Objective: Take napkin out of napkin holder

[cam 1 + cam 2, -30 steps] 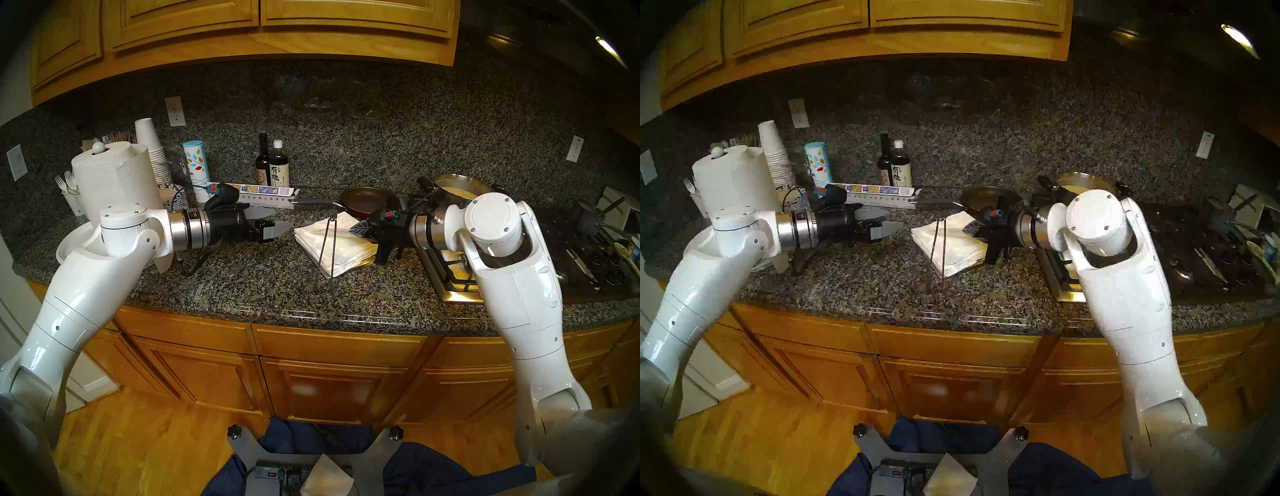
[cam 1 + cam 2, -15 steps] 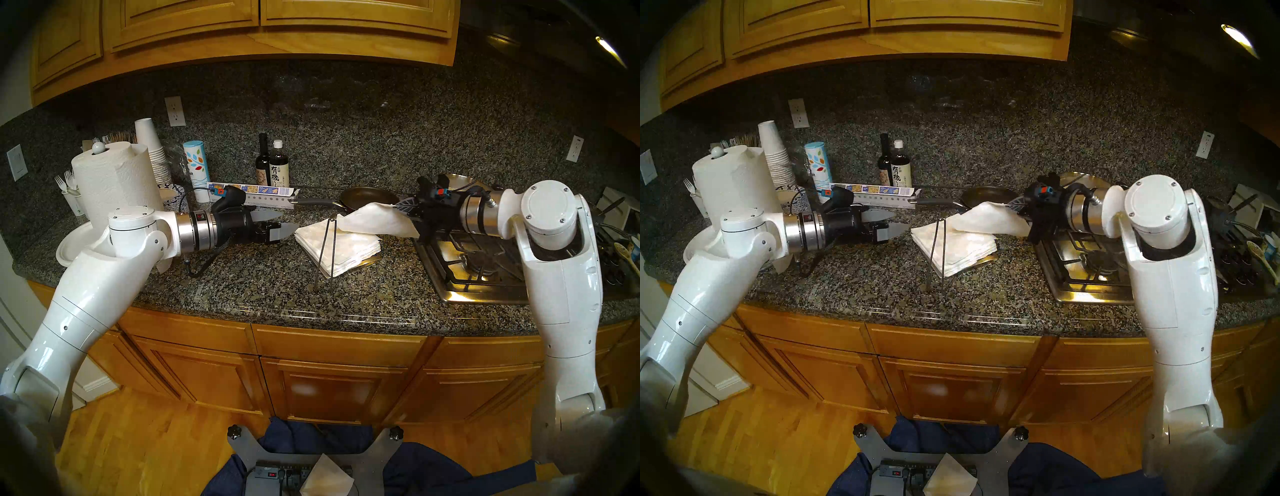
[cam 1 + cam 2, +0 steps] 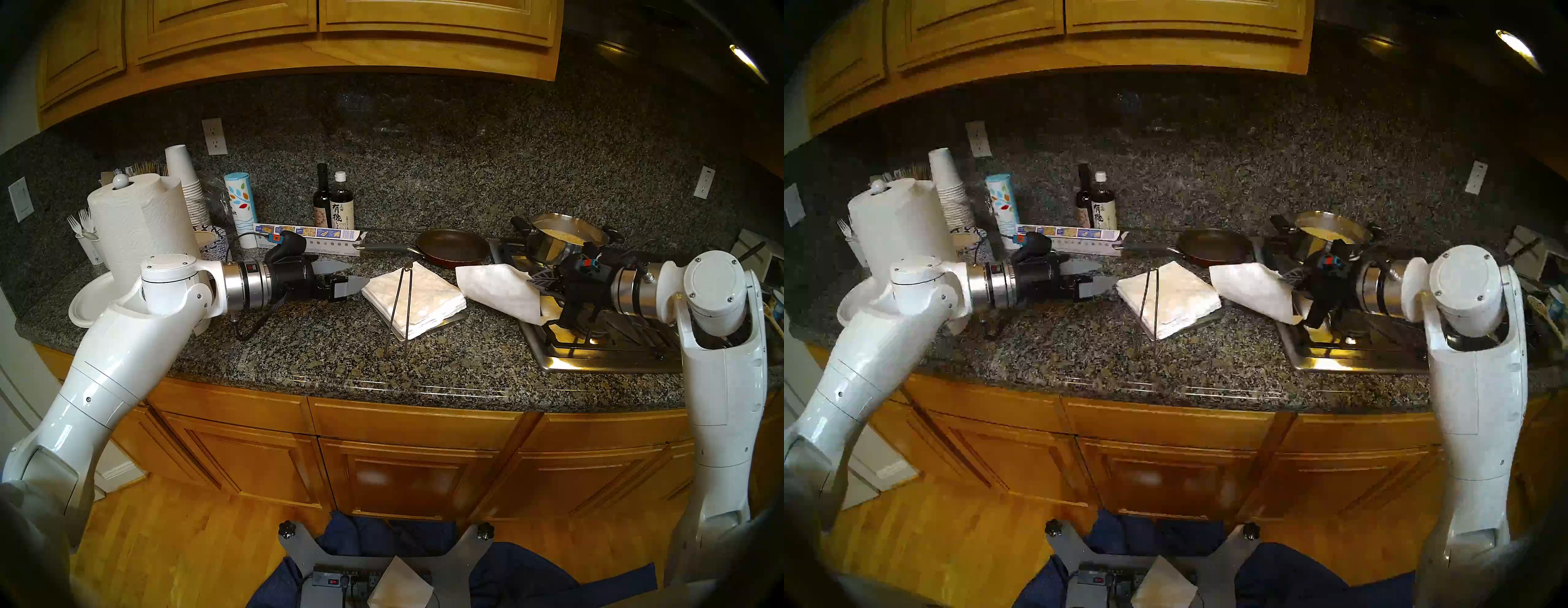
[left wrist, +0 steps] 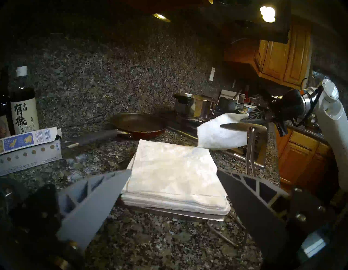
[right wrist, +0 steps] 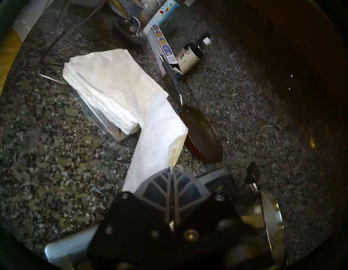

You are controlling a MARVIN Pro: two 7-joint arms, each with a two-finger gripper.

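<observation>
From my head cameras, my right gripper (image 3: 538,283) is pinched shut on one corner of the thin white paper napkin (image 3: 500,291). The sheet trails from those jaws toward the flat brass-coloured napkin holder (image 3: 454,318), its free end just clear of the thick white stack of napkins (image 3: 413,299), over the speckled granite counter (image 3: 297,339) at the edge of the steel stove top (image 3: 594,356). The second head eye shows the same: the holder's thin dark wire arm (image 3: 1149,297) stands raised.

From my left wrist, my left gripper (image 4: 173,181) gapes wide and empty, just beside the stack; the napkin hangs beyond it, lightly creased.

From my right wrist, the napkin runs lengthwise away from my closed jaws, folded and drooping. My left gripper is the nearer to the stack.
</observation>
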